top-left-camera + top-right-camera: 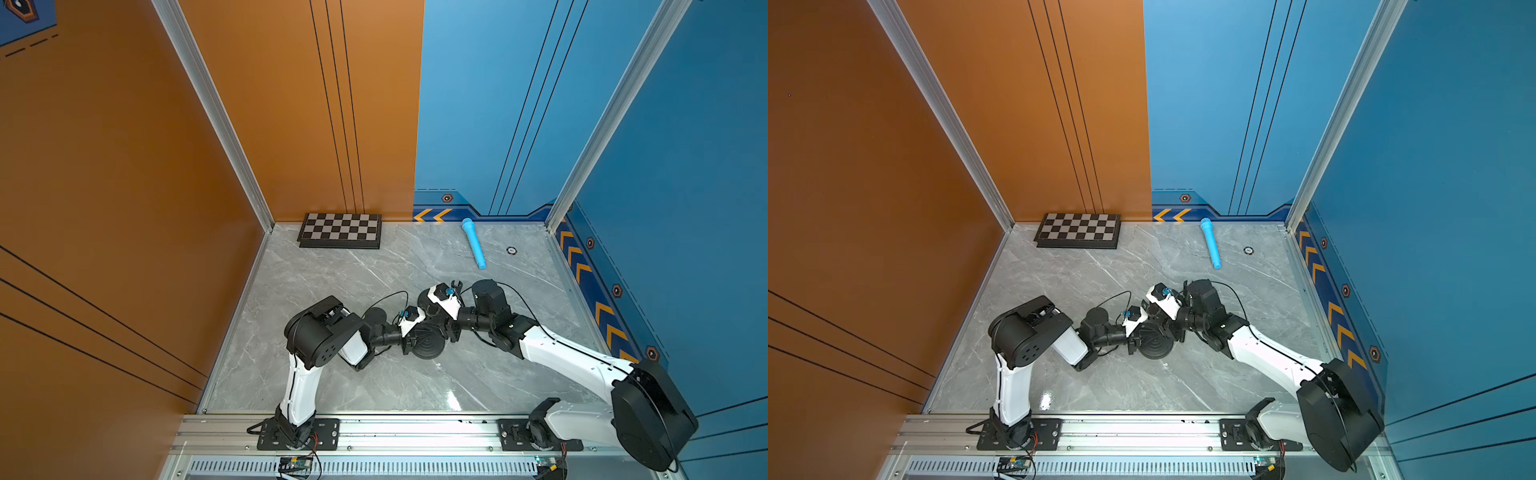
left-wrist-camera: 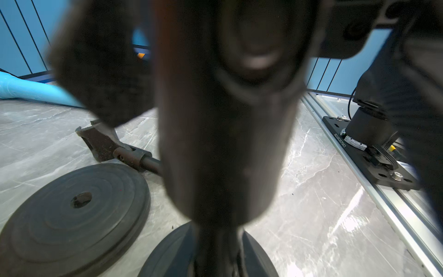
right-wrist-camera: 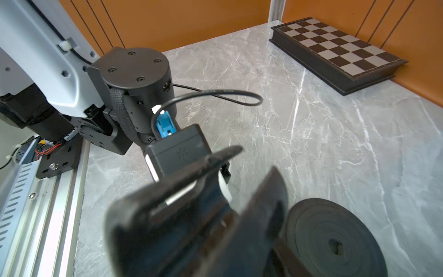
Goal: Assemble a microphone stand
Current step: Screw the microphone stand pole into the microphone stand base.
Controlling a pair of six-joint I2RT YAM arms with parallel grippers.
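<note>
Crowding both grippers over the round black base (image 1: pixel 428 345), lying flat mid-table (image 1: pixel 332 291). Blurring the left gripper (image 1: pixel 409 345) into a dark mass in its wrist view; cannot tell its jaws. Showing the right gripper (image 3: pixel 256 163) with jaws standing apart. Half-hiding the clip-ended rod (image 2: pixel 107 146), lying just beside the base. Seeing the blue microphone (image 1: pixel 473 243) lying well apart, near the back wall.

You're looking into a booth floored by a grey marbled table (image 1: pixel 374 386). Orange walls (image 1: pixel 124 166) stand from 7 to 12 o'clock. Blue walls (image 1: pixel 685 208) run from 12 to 4 o'clock, trimmed low with orange chevrons (image 1: pixel 598 307). Aluminium posts (image 1: pixel 216 112) mark the far corners. A chessboard (image 1: pixel 340 230) lies at 11 o'clock (close by the orange wall). Glare (image 1: pixel 455 401) shines near the 6 o'clock rail (image 1: pixel 415 428).
</note>
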